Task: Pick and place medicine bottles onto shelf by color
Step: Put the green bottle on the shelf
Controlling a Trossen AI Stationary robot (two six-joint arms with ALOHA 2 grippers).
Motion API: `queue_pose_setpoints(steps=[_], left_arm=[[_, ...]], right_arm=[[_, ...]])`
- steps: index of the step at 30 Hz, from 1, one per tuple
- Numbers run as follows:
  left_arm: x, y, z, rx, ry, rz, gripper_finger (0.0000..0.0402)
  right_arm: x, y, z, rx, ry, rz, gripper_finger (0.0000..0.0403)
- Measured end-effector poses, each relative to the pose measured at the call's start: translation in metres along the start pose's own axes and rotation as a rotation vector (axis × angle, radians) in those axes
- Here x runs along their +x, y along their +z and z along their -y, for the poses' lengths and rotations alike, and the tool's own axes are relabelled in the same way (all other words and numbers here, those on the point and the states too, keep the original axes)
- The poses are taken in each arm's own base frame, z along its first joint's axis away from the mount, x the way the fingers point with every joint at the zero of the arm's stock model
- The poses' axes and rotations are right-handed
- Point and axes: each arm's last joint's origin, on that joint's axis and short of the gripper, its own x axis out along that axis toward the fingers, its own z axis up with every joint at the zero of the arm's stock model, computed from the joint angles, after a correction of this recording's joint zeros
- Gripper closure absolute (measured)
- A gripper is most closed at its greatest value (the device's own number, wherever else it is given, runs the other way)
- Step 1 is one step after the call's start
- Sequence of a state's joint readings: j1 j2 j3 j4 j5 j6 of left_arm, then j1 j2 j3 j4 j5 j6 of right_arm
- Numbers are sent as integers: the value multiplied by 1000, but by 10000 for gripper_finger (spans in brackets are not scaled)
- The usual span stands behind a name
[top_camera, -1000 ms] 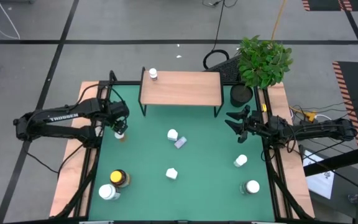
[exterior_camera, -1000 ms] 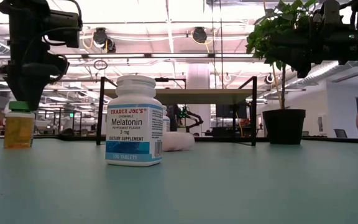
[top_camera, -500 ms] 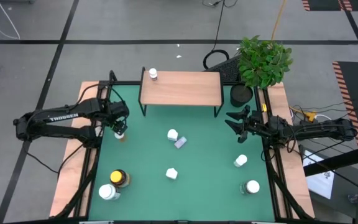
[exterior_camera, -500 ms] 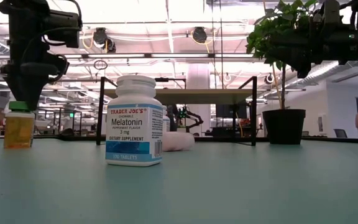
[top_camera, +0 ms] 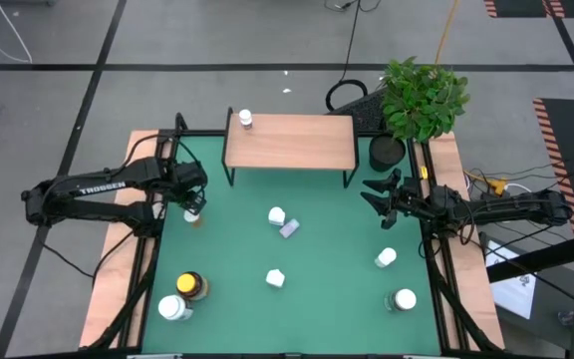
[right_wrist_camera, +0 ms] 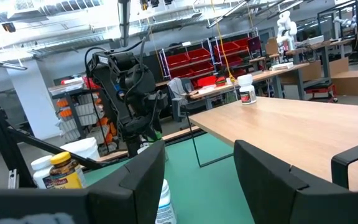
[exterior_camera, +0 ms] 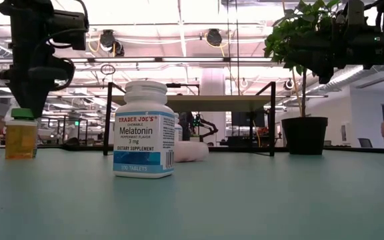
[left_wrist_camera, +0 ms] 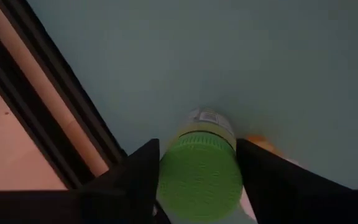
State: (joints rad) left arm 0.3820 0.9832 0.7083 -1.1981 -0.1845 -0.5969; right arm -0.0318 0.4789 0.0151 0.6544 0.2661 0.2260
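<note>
Green mat [top_camera: 327, 239]: I see it covering the table, with the bottles scattered across it.
Shelf [top_camera: 290, 141]: it stands at the far edge, wooden top on thin black legs; one white-capped bottle [top_camera: 245, 120] already sits on its far left corner.
Left gripper [left_wrist_camera: 197, 180]: I have it low at the left edge of the mat, one finger on each side of the green-capped bottle's cap. Whether the fingers are pressing on the cap or just short of it, I cannot tell.
Right gripper [top_camera: 378, 197]: it waits in the air on the right side, near the plant pot [top_camera: 388, 152], fingers apart, holding nothing.
Green-capped bottle [exterior_camera: 20, 135]: it stands upright on the mat at the left, clear amber body under a ribbed green lid. I judge it light, stiff plastic, not fragile; the ribs should give purchase, but the smooth round body could twist or slip.
Where to hold: I would squeeze squarely across the cap or just below it.
Other bottles: the white melatonin bottle [exterior_camera: 143, 130] stands mid-mat; others lie nearer and to the right.
</note>
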Motion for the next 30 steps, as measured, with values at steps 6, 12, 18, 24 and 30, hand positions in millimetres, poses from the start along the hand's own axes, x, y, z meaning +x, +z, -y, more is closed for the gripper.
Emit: queue_pose_setpoints(steps=[6, 12, 18, 24, 30], left_arm=[[-1, 6, 4, -22, -38, 67, 220], [-1, 8, 5, -23, -58, 81, 213], [0, 8, 5, -21, -54, 75, 211], [-4, 10, 5, -20, -32, 105, 209], [-16, 16, 6, -3, -54, 144, 166]], right_arm=[[0, 0, 0, 10, 0, 0, 215], [0, 0, 0, 14, 3, 0, 215], [0, 0, 0, 10, 5, -1, 215], [0, 0, 0, 0, 3, 0, 215], [0, 0, 0, -2, 3, -1, 215]])
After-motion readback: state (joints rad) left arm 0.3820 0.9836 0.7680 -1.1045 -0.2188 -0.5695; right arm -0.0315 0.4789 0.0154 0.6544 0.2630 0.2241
